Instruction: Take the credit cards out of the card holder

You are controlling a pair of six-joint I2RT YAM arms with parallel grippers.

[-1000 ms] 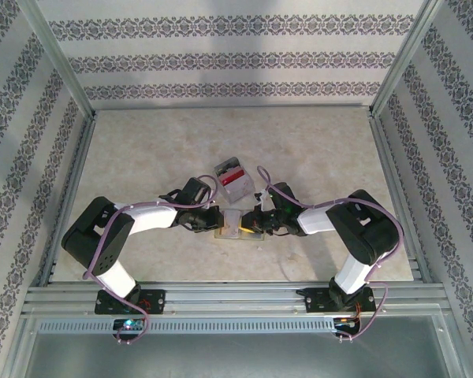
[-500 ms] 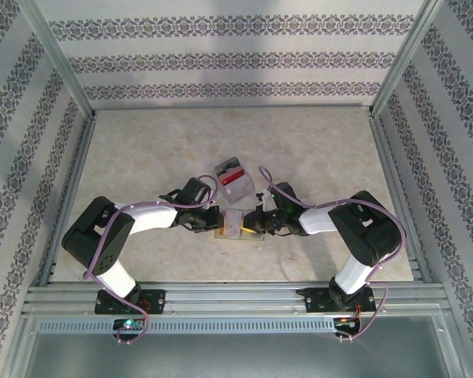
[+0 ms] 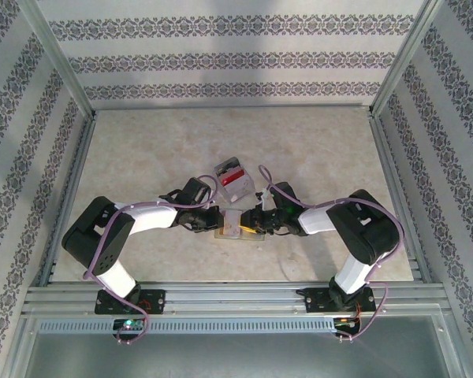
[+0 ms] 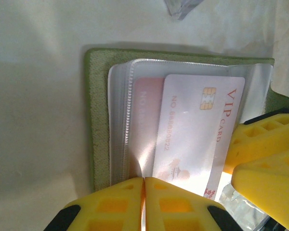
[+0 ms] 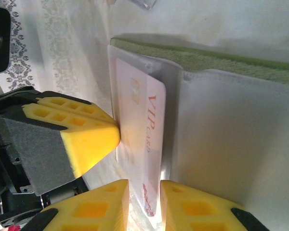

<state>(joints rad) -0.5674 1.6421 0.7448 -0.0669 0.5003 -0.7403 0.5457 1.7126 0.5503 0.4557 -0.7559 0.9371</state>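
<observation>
Table: my pale marbled table (image 3: 142,157) takes up the middle of the overhead view, with patterned walls on three sides.
Arms: my left arm (image 3: 154,219) stretches from the lower left and my right arm (image 3: 319,222) from the lower right. Their ends face each other just below the centre.
Blocky stack: a grey, red and white stack (image 3: 233,178) stands just above that spot, apart from both pincers.
Card holder: the card holder (image 3: 230,228) lies open and flat on the table between my two pincers. Its olive-green outside is down, and a green border shows around the sleeves.
Left pincer: my left pincer (image 4: 143,185) is at the bottom edge of its wrist view. Its yellow fingers are pressed together with no gap, tips against the near edge of the sleeves. I cannot tell whether any plastic is nipped between them.
Right pincer: my right pincer (image 5: 144,187) is at the bottom of its own wrist view, partly open with the end of the VIP card (image 5: 139,120) in it.
Sleeves: the pale translucent sleeves (image 4: 120,120) are stacked inside the holder.
VIP card: it is whitish with red lettering and a gold chip, and it lies over the sleeves. I cannot tell how much of it is tucked in.
Second card: a pink card (image 4: 147,110) lies blurred under plastic, just left of the VIP card in the left wrist view.
</observation>
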